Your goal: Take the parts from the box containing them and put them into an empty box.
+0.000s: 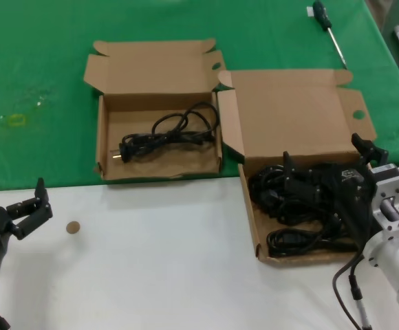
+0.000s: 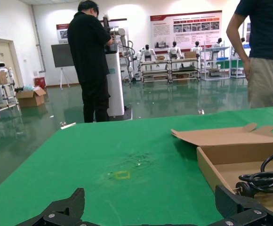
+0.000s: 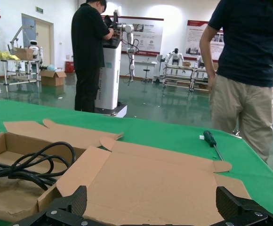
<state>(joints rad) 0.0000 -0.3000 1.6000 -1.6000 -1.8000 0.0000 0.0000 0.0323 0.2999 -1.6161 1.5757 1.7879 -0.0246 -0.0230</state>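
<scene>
Right tool: positioned low over the wider box, above its tray, with fingers spread wide above the heap of black cords; nothing is seen gripped between them. Left tool: held over the white part of the worktop near the robot's left edge, fingers spread wide and holding nothing, well apart from both boxes.

Wider box: set at the front right, straddling the line where green cloth meets white surface; lid laid back flat, angled side flaps raised, a round hole near one lid corner. Open white worktop is found in front of it and to its left.

Narrower box: placed on the green cloth, left of the wider box, its right wall just beside the wider box's left flap; lid folded back with a notched edge. One cord bundle is recorded inside, thin, black, loosely looped, a plug at its left end.

Cords in the wider box: several bundles, tangled, black, filling most of the tray.

Screwdriver: laid on the green cloth far behind the wider box. Small brown disc: lying on the white surface near the left tool.
</scene>
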